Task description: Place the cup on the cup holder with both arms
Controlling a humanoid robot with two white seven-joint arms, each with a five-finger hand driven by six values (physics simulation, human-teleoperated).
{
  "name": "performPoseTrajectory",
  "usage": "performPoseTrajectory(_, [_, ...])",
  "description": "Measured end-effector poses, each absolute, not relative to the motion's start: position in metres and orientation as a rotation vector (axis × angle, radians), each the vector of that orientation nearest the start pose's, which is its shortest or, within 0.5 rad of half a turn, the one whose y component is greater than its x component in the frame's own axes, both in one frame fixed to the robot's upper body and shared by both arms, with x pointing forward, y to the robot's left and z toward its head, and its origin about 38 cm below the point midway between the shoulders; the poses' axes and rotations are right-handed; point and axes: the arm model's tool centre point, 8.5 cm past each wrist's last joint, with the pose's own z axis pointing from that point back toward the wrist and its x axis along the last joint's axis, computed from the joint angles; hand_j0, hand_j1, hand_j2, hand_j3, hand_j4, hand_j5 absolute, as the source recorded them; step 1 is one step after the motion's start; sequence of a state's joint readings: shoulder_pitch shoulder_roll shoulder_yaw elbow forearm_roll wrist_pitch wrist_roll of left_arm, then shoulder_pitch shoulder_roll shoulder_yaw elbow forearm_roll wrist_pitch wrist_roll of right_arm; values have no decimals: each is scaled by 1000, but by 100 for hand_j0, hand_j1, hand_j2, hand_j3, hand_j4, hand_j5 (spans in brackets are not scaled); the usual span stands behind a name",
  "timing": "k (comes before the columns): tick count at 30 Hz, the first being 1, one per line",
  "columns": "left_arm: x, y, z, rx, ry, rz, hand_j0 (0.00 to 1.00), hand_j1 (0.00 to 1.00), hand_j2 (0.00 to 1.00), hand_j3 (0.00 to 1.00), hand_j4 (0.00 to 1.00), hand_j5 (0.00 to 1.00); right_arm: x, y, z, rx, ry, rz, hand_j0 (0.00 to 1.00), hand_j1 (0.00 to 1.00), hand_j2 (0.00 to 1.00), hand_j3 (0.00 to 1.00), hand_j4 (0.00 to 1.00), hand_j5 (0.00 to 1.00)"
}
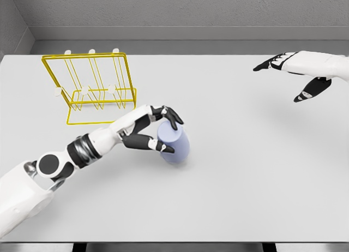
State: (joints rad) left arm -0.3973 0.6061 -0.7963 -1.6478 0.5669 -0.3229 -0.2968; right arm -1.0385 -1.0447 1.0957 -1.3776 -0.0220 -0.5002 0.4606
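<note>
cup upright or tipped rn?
Tipped. The cup leans on the table, its top angled toward the left hand, whose fingers wrap its upper end.

a pale lavender cup (174, 145), tilted on a white table (245, 181), is gripped by the left hand (155, 131). a yellow wire cup holder (92, 85) is seen behind. the right hand (297, 72) is held open, far right.

The cup (175, 145) looks like smooth, matt plastic in pale purple. The cup holder (90, 87) is thin yellow wire, a little shiny. The bench (245, 170) is flat, smooth and dull grey. The left hand (155, 131) has glossy white shells and dark, matt fingers (173, 118).
</note>
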Motion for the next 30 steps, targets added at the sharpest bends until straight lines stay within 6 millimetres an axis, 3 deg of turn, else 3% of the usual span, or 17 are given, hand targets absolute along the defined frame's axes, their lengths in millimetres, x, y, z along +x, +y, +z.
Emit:
performPoseTrajectory(4, [368,175,156,-674,-1700,-943,35,35,35,35,35,35,451,-352,277,-339,-1349,1917,100,100,100,100,100,100])
performPoseTrajectory(15, [381,203,205,-631,-1779,-956,34,34,34,34,34,34,451,-350,277,-337,-1351,1918,100,100,100,100,100,100])
performPoseTrajectory(30, [394,213,245,-600,-1849,-983,33,33,33,33,33,33,452,-349,276,-333,-1354,1920,100,100,100,100,100,100])
